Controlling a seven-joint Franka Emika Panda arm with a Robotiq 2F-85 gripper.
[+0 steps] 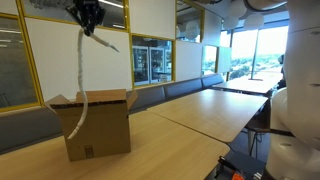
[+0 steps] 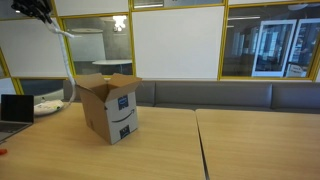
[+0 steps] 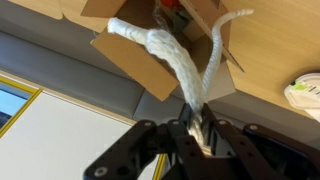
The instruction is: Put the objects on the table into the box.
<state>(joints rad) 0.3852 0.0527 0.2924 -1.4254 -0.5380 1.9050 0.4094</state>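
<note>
My gripper [image 1: 90, 30] hangs high above the brown cardboard box [image 1: 98, 128], shut on a thick white cord [image 1: 80, 70]. In the wrist view the cord [image 3: 170, 55] runs from between the fingers [image 3: 180, 135] down to the box [image 3: 130, 60]. Its long end hangs free beside the box and a short end sticks out sideways. Something red [image 3: 170, 5] shows inside the box. In an exterior view the gripper [image 2: 38, 12] is at the top left, above the box [image 2: 112, 108] on the pale wooden table [image 2: 160, 145].
A laptop [image 2: 12, 108] and a white object [image 2: 48, 105] sit on the table beside the box. The white object [image 3: 305, 95] also shows at the wrist view's right edge. A padded bench [image 2: 240, 95] and glass walls run behind. More tables [image 1: 215, 105] extend away.
</note>
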